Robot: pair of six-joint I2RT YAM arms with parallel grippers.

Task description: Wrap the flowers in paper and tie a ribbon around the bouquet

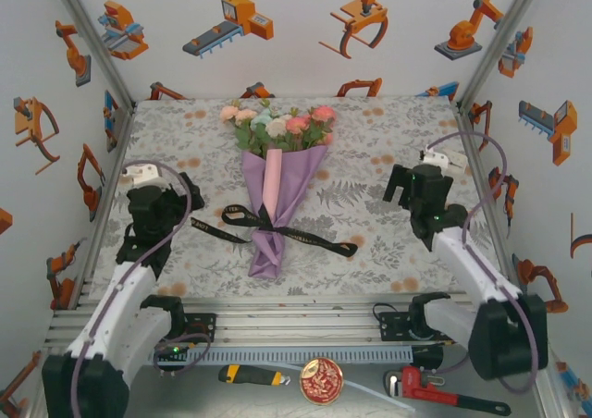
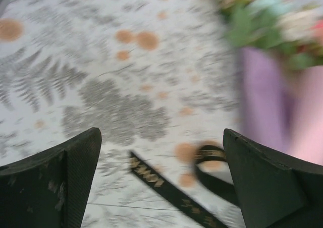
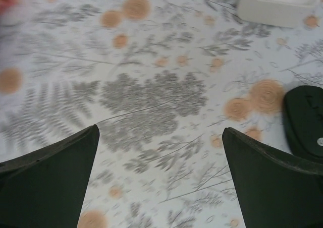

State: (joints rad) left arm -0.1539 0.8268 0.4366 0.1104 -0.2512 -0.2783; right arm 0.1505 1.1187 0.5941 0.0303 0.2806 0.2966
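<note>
Bouquet (image 1: 289, 182), ribbon (image 1: 314, 239) on floral tablecloth (image 1: 379, 159)

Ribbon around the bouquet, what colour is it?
Black ribbon with gold patterning, best seen from the left wrist.

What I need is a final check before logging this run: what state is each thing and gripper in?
flowers: bunched, blooms sticking out of the paper's far end.
paper: wrapped in a cone around the stems, lying flat.
ribbon: tied around the cone's narrow part, ends trailing on the tablecloth.
left gripper: open, empty.
right gripper: open, empty.
</note>
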